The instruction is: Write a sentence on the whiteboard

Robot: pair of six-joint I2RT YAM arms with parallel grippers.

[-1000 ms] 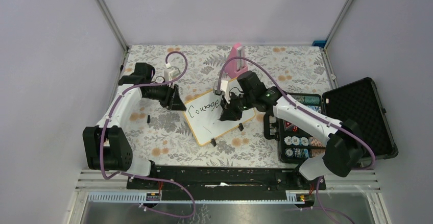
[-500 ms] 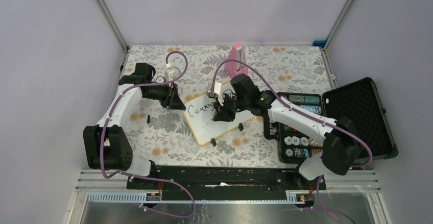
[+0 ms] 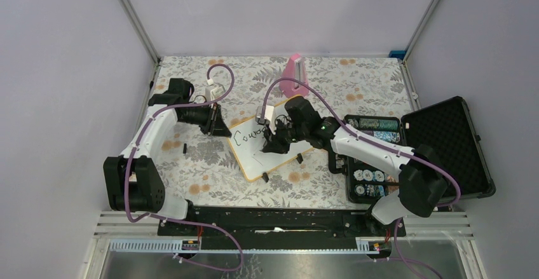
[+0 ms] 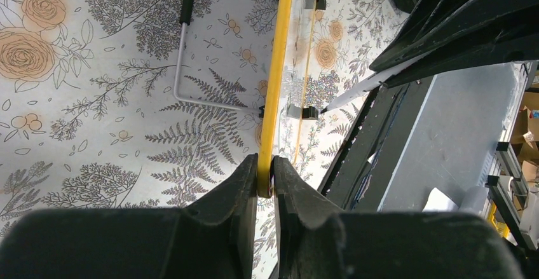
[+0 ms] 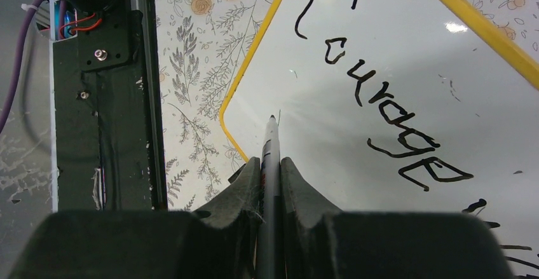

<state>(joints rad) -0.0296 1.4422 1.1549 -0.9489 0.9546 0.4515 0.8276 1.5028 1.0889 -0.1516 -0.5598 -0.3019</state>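
Observation:
The whiteboard [image 3: 257, 155] lies tilted at the table's middle, white with a thin yellow rim [image 4: 278, 69]. The word "Courage" [image 5: 381, 114] is written in black along its upper part; more black strokes show past its end. My left gripper [image 4: 265, 174] is shut on the board's rim at its far left corner [image 3: 224, 129]. My right gripper [image 5: 270, 171] is shut on a grey marker [image 5: 271, 142], tip down over the board's bare lower-left part, below the word's start. In the top view the right gripper [image 3: 274, 144] hovers over the board and hides the word's end.
An open black case [image 3: 445, 145] with poker chips [image 3: 372, 177] stands at the right. A pink object [image 3: 293, 74] stands at the back. A small black piece [image 3: 184, 147] lies left of the board. The arms' black base rail [image 3: 273, 218] runs along the near edge.
My right gripper has moved a little left over the board with the marker. The left arm and the board have not moved.

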